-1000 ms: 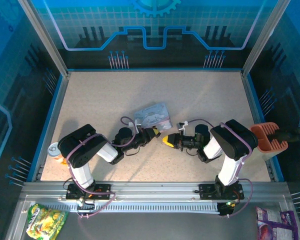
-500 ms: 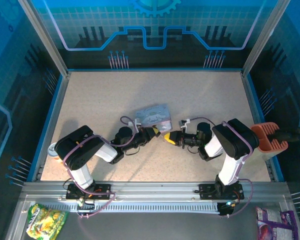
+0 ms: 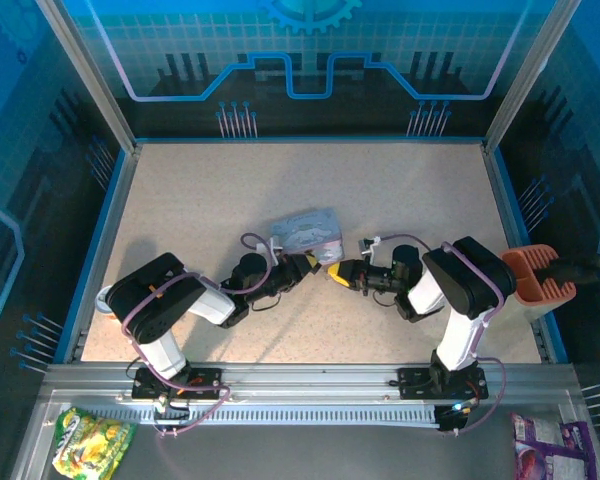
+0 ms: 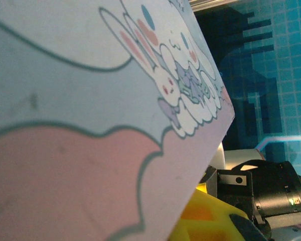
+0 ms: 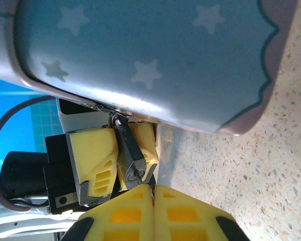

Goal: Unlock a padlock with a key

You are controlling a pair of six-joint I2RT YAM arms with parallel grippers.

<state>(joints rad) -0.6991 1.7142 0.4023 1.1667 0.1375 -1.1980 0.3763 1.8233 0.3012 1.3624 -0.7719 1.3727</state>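
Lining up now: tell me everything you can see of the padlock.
The small dark metal padlock has a slim body and a silvery shackle. It sits tilted, pinched between the left gripper's yellow fingers, shackle end against the rim of the pale blue-grey star-printed tin; whether it hooks there is unclear. Its keyhole end faces the right gripper's shut yellow fingers.

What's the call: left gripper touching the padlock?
Touching. Right wrist view: the left gripper has its yellow fingers pressed on both sides of the padlock, no gap.
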